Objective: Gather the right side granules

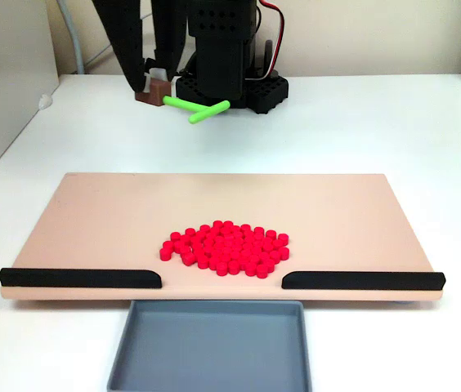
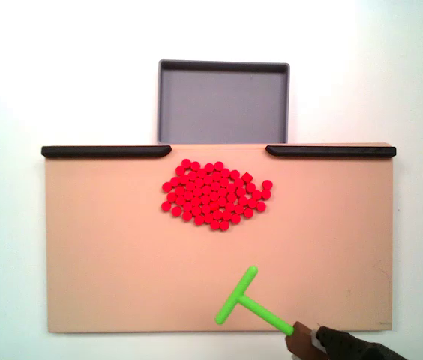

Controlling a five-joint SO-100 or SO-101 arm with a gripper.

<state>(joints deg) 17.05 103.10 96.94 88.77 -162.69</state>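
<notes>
The red granules (image 1: 224, 247) lie in one tight oval patch on the peach board (image 1: 91, 220), near its front edge and in line with the gap between two black bars. In the other fixed view the granules (image 2: 215, 196) sit just below that gap. My gripper (image 1: 160, 96) hangs at the back by the arm's base, shut on the brown block at the stem's end of the green T-shaped stick (image 1: 198, 109). From above, the gripper (image 2: 297, 335) holds the stick (image 2: 243, 301) over the board's (image 2: 106, 255) near edge, crossbar toward the granules and well apart from them.
A grey tray (image 1: 124, 359) stands against the board's front edge under the gap; it is the same tray (image 2: 168, 105) at the top of the other fixed view. Black bars (image 1: 79, 278) (image 1: 363, 280) line the front edge left and right. White table surrounds the board.
</notes>
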